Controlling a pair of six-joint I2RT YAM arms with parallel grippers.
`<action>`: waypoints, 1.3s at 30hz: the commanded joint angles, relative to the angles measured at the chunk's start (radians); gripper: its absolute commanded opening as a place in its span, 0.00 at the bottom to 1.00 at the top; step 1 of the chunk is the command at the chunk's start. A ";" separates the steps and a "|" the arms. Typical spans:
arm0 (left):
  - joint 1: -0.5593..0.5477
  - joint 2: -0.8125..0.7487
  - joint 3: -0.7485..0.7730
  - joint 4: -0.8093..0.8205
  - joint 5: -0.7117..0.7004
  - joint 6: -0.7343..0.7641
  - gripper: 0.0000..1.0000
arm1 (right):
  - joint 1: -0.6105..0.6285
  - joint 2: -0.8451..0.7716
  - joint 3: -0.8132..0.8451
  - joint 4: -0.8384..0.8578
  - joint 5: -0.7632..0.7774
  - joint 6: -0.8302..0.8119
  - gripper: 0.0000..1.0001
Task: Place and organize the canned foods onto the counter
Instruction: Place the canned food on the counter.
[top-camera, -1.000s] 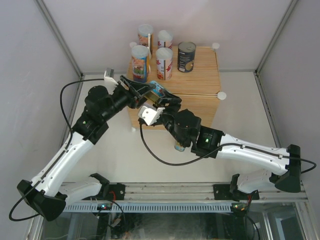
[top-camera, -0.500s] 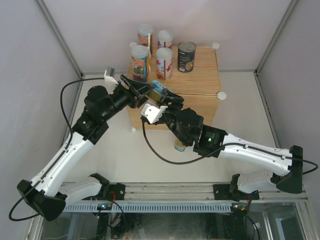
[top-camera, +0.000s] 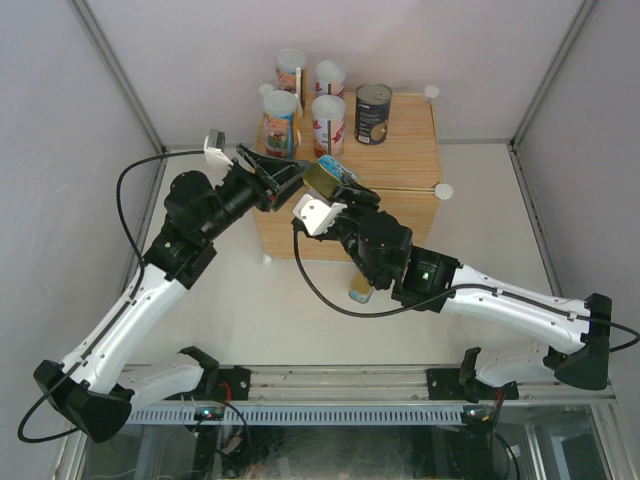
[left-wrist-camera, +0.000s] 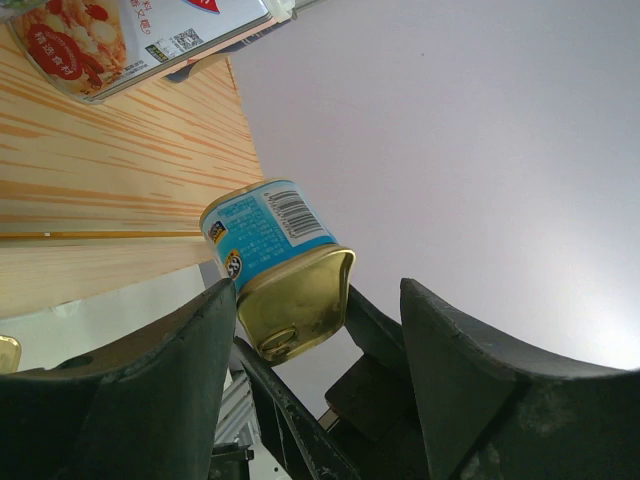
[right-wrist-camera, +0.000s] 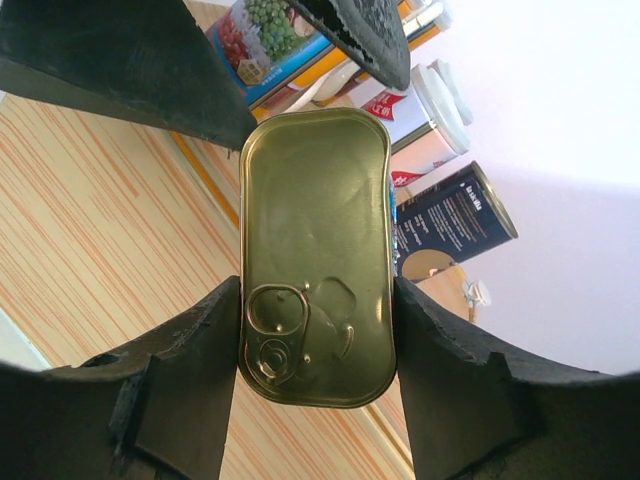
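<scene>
A flat gold tin (right-wrist-camera: 315, 290) with a pull tab and a blue label (left-wrist-camera: 262, 232) hangs over the front left part of the counter (top-camera: 400, 160), with my right gripper (right-wrist-camera: 315, 340) shut on its long sides. My left gripper (left-wrist-camera: 315, 390) stands open around the tin's end, and its right finger is well off the tin. In the top view the left gripper (top-camera: 288, 172) sits just left of the tin (top-camera: 322, 177). Several tall white-lidded cans (top-camera: 281, 125) and a dark can (top-camera: 373, 112) stand at the counter's back. A second gold tin (top-camera: 359, 292) lies on the table, half hidden under my right arm.
The counter stands against the back wall, with white round connectors (top-camera: 443, 191) at its corners. The tall cans crowd its back left corner. Grey walls close in both sides, and a cable (top-camera: 310, 300) loops below the right wrist.
The left gripper's jaws have opened off the tin. The right gripper has carried the tin a little farther over the counter.
</scene>
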 joint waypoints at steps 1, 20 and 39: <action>0.005 -0.037 0.018 0.068 0.011 0.019 0.71 | -0.015 -0.057 0.059 0.020 0.025 0.050 0.18; 0.005 -0.067 -0.010 0.070 0.005 0.019 0.71 | -0.114 -0.085 0.118 -0.125 -0.047 0.264 0.18; 0.004 -0.117 -0.062 0.065 -0.020 0.056 0.71 | -0.217 -0.091 0.212 -0.286 -0.104 0.472 0.18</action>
